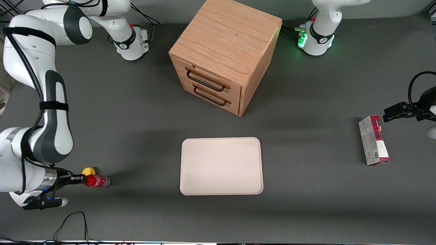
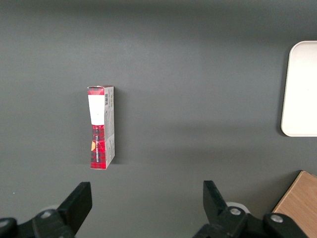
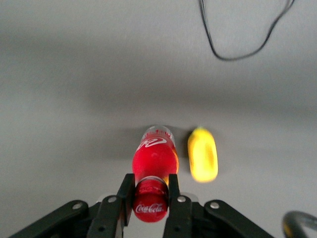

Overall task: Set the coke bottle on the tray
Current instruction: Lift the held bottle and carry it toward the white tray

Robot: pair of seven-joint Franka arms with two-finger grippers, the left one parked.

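Near the working arm's end of the table, close to the front edge, the gripper [image 1: 81, 179] pinches the red cap of the coke bottle [image 1: 97, 181]. Only the wrist view shows both fingers [image 3: 174, 191] pressed on the cap. The bottle [image 3: 154, 157] has a red label with white writing. A yellow lemon [image 1: 89, 170] sits just beside it. The cream tray [image 1: 221, 166] lies well apart.
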